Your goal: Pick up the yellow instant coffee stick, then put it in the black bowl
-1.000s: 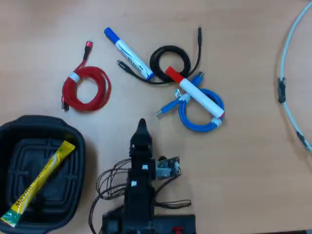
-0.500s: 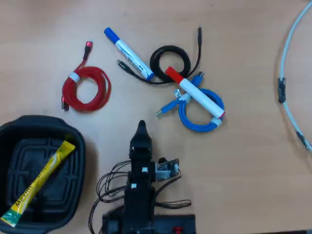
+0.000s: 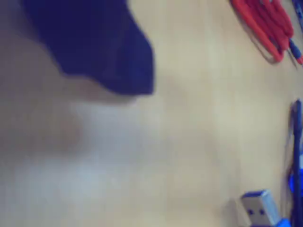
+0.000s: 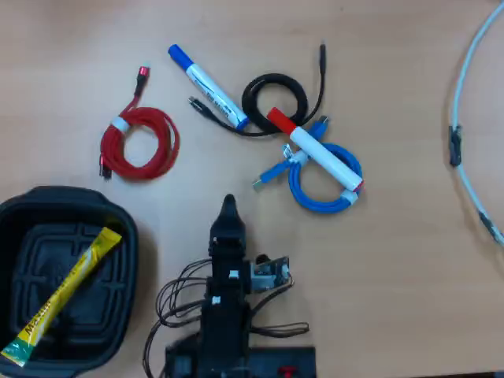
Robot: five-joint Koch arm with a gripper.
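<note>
The coffee stick (image 4: 61, 295) lies diagonally inside the bowl (image 4: 126, 236), its green end propped over the bowl's near rim because it is too long to lie flat on the ribbed base, so the task looks done. The claw (image 4: 228, 203) points away from the bowl over bare surface (image 4: 394, 276), holding nothing; only one dark tip shows, so I cannot tell whether it is spread or pressed together.

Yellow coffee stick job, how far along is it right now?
Done, by the look of it: the yellow coffee stick lies diagonally in the black bowl, its green end over the lower rim. The end effector holds nothing and sits beside the bowl above bare table. Nothing looks left except perhaps parking the arm.
</note>
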